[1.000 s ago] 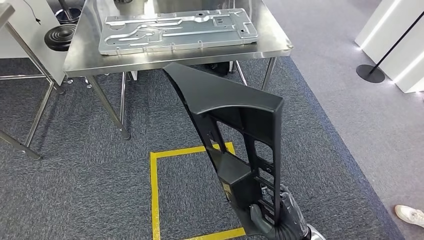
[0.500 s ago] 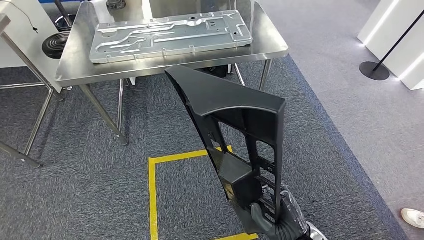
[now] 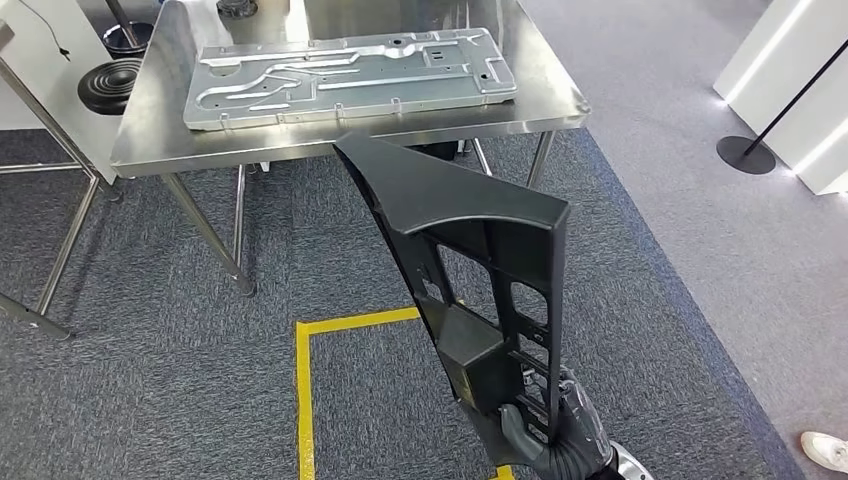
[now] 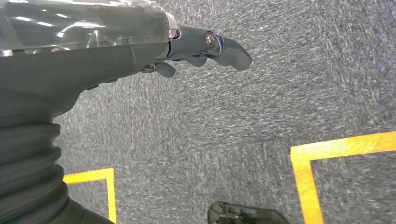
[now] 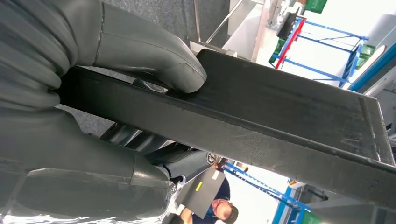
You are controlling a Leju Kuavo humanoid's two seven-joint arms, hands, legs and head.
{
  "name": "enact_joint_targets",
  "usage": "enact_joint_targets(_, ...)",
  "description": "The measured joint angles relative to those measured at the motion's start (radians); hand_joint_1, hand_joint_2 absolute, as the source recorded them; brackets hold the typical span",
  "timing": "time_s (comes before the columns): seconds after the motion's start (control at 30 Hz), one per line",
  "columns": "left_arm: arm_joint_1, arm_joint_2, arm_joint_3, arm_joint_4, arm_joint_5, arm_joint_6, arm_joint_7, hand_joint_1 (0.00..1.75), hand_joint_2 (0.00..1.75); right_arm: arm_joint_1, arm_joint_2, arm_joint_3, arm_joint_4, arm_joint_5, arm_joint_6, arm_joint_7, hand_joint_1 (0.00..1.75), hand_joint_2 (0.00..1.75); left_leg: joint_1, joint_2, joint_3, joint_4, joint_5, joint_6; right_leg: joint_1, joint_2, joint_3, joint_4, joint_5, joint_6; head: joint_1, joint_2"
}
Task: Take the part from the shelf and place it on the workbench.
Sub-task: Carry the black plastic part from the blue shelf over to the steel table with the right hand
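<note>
A long black plastic part [image 3: 470, 230] with open cut-outs stands upright in front of me, and my right hand [image 3: 560, 440] grips its lower end. Close up, the thumb [image 5: 140, 51] presses on the part's flat edge [image 5: 280, 116] while the fingers wrap underneath. The steel workbench [image 3: 350, 135] stands ahead, and the part's top tip overlaps its front edge in the head view. My left hand [image 4: 140, 51] hangs over the carpet with its fingers [image 4: 224, 46] stretched out and nothing in them.
A large stamped metal plate [image 3: 350, 75] covers much of the workbench top. A yellow tape square [image 3: 300, 390] marks the carpet before it. A black round piece [image 3: 108, 85] sits at the left, a stand base [image 3: 745, 155] at the right. A person's shoe [image 3: 825, 450] is at the lower right.
The view has hardly shifted: the yellow square and the workbench sit nearly where they were. The part stays in my right hand's grip.
</note>
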Motion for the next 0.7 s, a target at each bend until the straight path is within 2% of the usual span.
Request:
enact_joint_targets(0.03,0.0,0.0,0.0,0.0,0.0,0.0,-0.001,0.0,1.75,0.0,-0.001,0.0,0.0,0.0,-0.001,0.0,1.75,1.75,0.0,-0.001,0.008,0.0,-0.006,-0.003,-0.001,-0.001,0.025,-0.071,0.048,-0.002,0.0,0.0)
enact_joint_targets(0.07,0.0,0.0,0.0,0.0,0.0,-0.001,-0.001,0.0,1.75,-0.001,-0.002,0.001,0.001,0.0,-0.002,0.0,1.75,1.75,-0.002,-0.002,0.015,0.001,-0.013,-0.007,0.001,-0.003,0.051,-0.138,0.081,-0.006,0.0,0.0)
enact_joint_targets(0.1,-0.001,0.0,0.0,0.0,0.0,-0.001,-0.002,0.0,1.75,-0.001,-0.003,0.002,0.001,0.0,-0.005,0.0,1.75,1.75,-0.003,-0.002,0.018,0.0,-0.017,-0.013,0.003,-0.004,0.069,-0.186,0.1,-0.01,0.0,0.0)
enact_joint_targets(0.17,-0.002,0.0,0.0,0.0,0.0,-0.004,-0.002,0.0,1.75,-0.001,-0.005,0.005,0.002,0.0,-0.013,0.0,1.75,1.75,-0.004,-0.001,0.021,-0.003,-0.023,-0.024,0.01,-0.003,0.081,-0.215,0.098,-0.021,0.0,0.0)
enact_joint_targets(0.27,-0.004,0.0,0.0,0.0,-0.002,-0.008,-0.003,0.0,1.75,0.001,-0.007,0.007,0.0,-0.002,-0.026,0.001,1.75,1.75,-0.002,0.002,0.027,0.009,-0.04,-0.04,0.007,-0.001,0.093,-0.228,0.095,-0.039,0.0,0.0)
enact_joint_targets(0.3,-0.005,0.0,0.0,0.0,-0.003,-0.009,-0.003,0.0,1.75,0.001,-0.008,0.008,-0.001,-0.002,-0.03,0.002,1.75,1.75,-0.001,0.002,0.013,0.044,-0.059,-0.043,0.005,-0.002,0.101,-0.233,0.093,-0.046,0.0,0.0)
enact_joint_targets(0.33,-0.005,0.0,0.0,0.0,-0.005,-0.01,-0.004,0.0,1.75,0.001,-0.008,0.009,-0.002,-0.003,-0.033,0.002,1.75,1.75,0.0,0.002,-0.014,0.101,-0.086,-0.046,0.004,-0.003,0.109,-0.237,0.091,-0.051,0.0,0.0)
enact_joint_targets(0.4,-0.003,0.0,0.0,0.0,-0.007,-0.013,-0.005,0.0,1.75,0.002,-0.008,0.011,-0.002,-0.003,-0.036,0.003,1.75,1.75,0.0,0.002,-0.095,0.244,-0.139,-0.049,0.007,-0.004,0.116,-0.237,0.084,-0.058,0.0,0.0)
enact_joint_targets(0.43,-0.001,0.0,0.0,0.0,-0.007,-0.014,-0.005,0.0,1.75,0.003,-0.009,0.012,-0.001,-0.003,-0.037,0.004,1.75,1.75,0.0,0.002,-0.127,0.288,-0.145,-0.05,0.008,-0.003,0.12,-0.237,0.081,-0.059,0.0,0.0)
enact_joint_targets(0.47,0.001,0.0,0.0,0.0,-0.008,-0.015,-0.006,0.0,1.75,0.004,-0.009,0.013,-0.001,-0.003,-0.039,0.005,1.75,1.75,0.0,0.002,-0.141,0.295,-0.129,-0.049,0.009,-0.001,0.125,-0.237,0.077,-0.059,0.0,0.0)
enact_joint_targets(0.5,0.002,0.0,0.0,0.0,-0.008,-0.015,-0.007,0.0,1.75,0.005,-0.009,0.014,-0.001,-0.002,-0.041,0.006,1.75,1.75,0.0,0.002,-0.134,0.261,-0.094,-0.047,0.01,0.001,0.131,-0.236,0.072,-0.058,0.0,0.0)
enact_joint_targets(0.57,0.002,0.001,0.0,0.0,-0.008,-0.016,-0.01,0.0,1.75,0.007,-0.009,0.015,-0.002,-0.001,-0.047,0.008,1.75,1.75,-0.002,0.001,-0.082,0.123,-0.007,-0.037,0.014,0.003,0.148,-0.236,0.06,-0.054,0.0,0.0)
enact_joint_targets(0.6,0.001,0.001,0.0,0.0,-0.009,-0.017,-0.011,0.0,1.75,0.007,-0.009,0.015,-0.002,0.0,-0.049,0.009,1.75,1.75,-0.004,0.001,-0.058,0.065,0.018,-0.032,0.017,0.004,0.153,-0.235,0.054,-0.05,0.0,0.0)
enact_joint_targets(0.63,0.001,0.002,0.0,0.0,-0.009,-0.017,-0.013,0.0,1.75,0.007,-0.009,0.015,-0.002,0.0,-0.05,0.009,1.75,1.75,-0.006,0.001,-0.042,0.03,0.028,-0.027,0.019,0.004,0.156,-0.234,0.049,-0.046,0.0,0.0)
enact_joint_targets(0.7,0.001,0.002,0.0,0.0,-0.009,-0.018,-0.015,0.0,1.75,0.008,-0.009,0.016,-0.002,0.001,-0.051,0.01,1.75,1.75,-0.008,0.0,-0.036,0.014,0.024,-0.018,0.02,0.005,0.158,-0.235,0.043,-0.035,0.0,0.0)
